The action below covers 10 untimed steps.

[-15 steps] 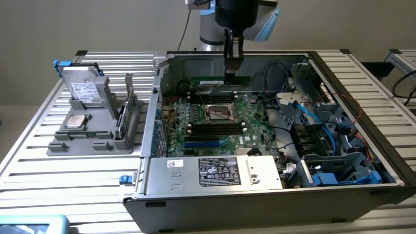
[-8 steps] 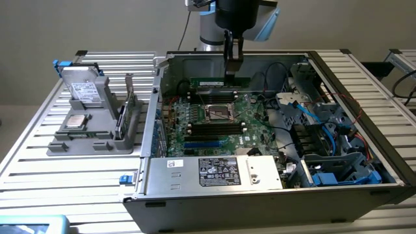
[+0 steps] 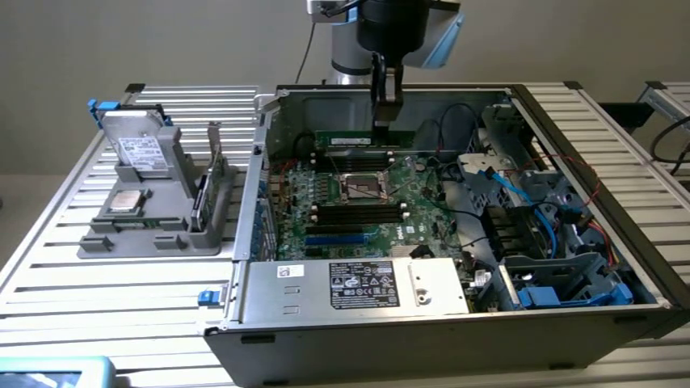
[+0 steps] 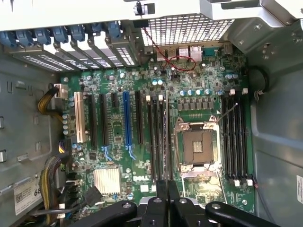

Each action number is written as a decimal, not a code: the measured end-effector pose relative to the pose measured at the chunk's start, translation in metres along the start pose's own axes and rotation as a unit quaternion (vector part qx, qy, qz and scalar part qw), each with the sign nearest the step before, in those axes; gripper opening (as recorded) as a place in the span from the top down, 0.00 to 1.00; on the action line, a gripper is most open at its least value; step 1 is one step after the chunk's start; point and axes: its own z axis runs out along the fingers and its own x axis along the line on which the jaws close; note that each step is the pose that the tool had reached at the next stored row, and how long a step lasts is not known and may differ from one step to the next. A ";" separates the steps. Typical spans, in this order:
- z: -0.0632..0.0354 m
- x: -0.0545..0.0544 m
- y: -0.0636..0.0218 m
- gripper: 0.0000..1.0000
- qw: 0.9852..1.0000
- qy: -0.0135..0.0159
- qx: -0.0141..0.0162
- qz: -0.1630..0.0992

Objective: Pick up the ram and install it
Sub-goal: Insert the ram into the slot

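The ram point(image 3: 361, 140) is a slim green stick hanging level under my gripper point(image 3: 384, 121), which is shut on its top edge. It hovers inside the open computer case point(image 3: 323, 323), above the motherboard point(image 3: 356, 202), over the black memory slots on the near side of the CPU socket point(image 3: 363, 189). In the wrist view, the fingers point(image 4: 161, 208) are pressed together and the ram point(image 4: 166, 142) shows edge-on as a thin strip. It runs alongside the black memory slots point(image 4: 156, 137), next to the CPU socket point(image 4: 199, 144).
A grey fixture point(image 3: 151, 226) at the exterior view's left holds a hard drive point(image 3: 138, 149), a CPU and an upright card. The power supply point(image 3: 356, 283) sits at the case's front. Cables and drive cages point(image 3: 561, 267) crowd the exterior view's right. More slots point(image 4: 236, 137) lie beyond the socket.
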 end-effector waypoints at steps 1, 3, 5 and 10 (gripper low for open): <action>0.0005 0.000 0.0000 0.88 1.000 0.000 0.000 0.000; 0.0016 0.000 -0.0001 0.88 1.000 0.001 0.000 0.000; 0.0027 0.000 -0.0001 0.88 1.000 0.003 0.000 0.000; 0.0048 0.000 -0.0006 0.88 1.000 0.006 0.000 0.000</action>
